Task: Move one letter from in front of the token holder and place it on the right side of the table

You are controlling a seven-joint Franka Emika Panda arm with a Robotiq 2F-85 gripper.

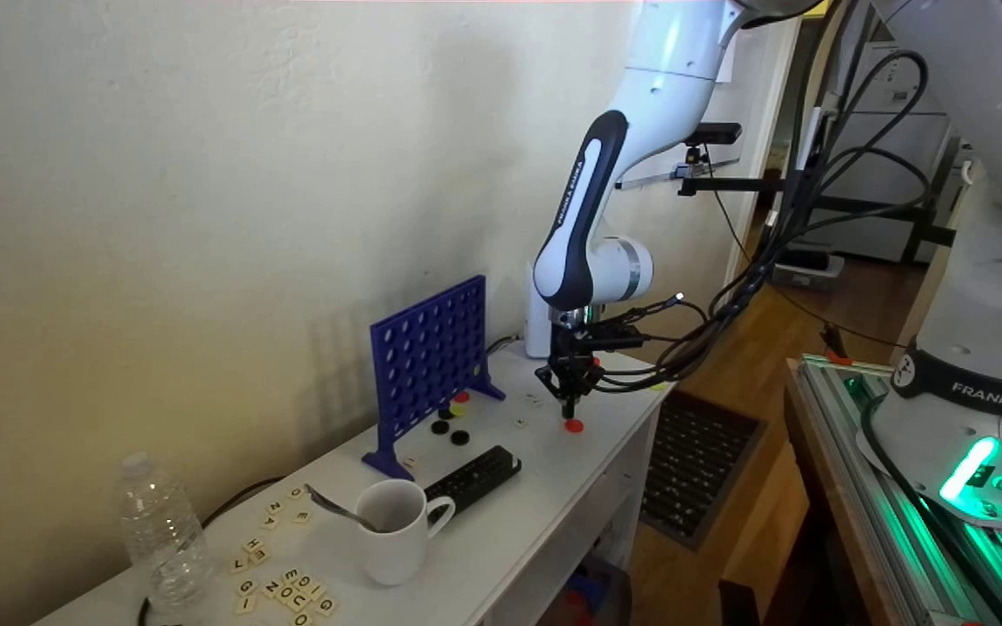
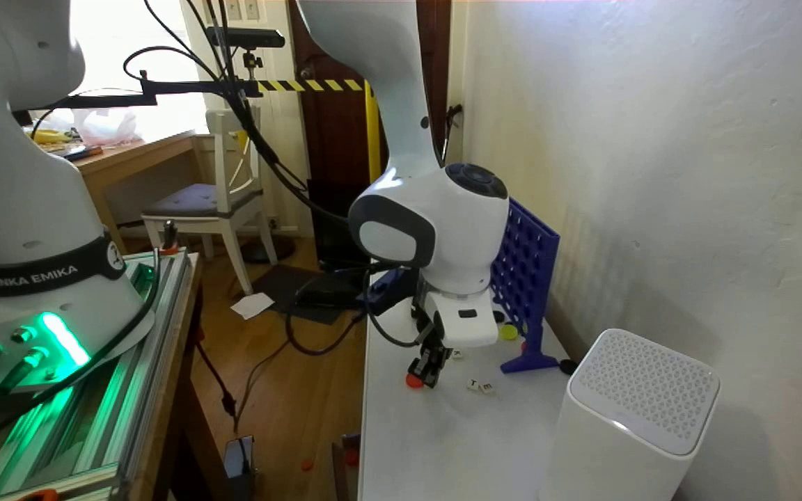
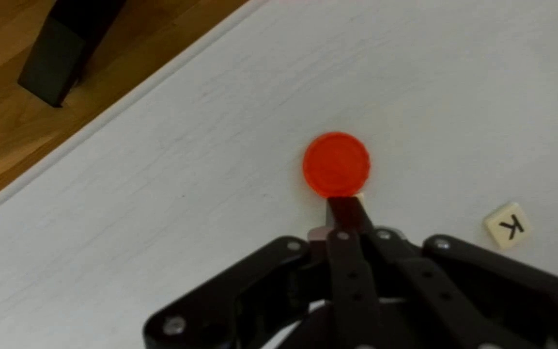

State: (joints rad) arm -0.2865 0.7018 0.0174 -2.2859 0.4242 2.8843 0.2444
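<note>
The blue upright token holder (image 1: pixel 427 356) stands by the wall on the white table (image 1: pixel 544 496); it also shows in an exterior view (image 2: pixel 544 278). Loose letter tiles (image 1: pixel 531 400) lie on the tabletop near it, and several tiles (image 2: pixel 480 386) show in an exterior view. A K tile (image 3: pixel 509 225) lies right of my gripper (image 3: pixel 349 203) in the wrist view. My gripper (image 1: pixel 568 413) points down, shut, just above the tabletop beside a red token (image 3: pixel 336 165). A cream tile edge (image 3: pixel 359 198) shows at the fingertip; whether it is held or lies underneath, I cannot tell.
A black remote (image 1: pixel 473 480), a white cup (image 1: pixel 392 535) with a spoon, a bottle (image 1: pixel 162 539) and more letter tiles (image 1: pixel 292 591) are on the table. Black tokens (image 1: pixel 459 437) lie before the holder. A tall white box (image 2: pixel 645 403) stands by the wall.
</note>
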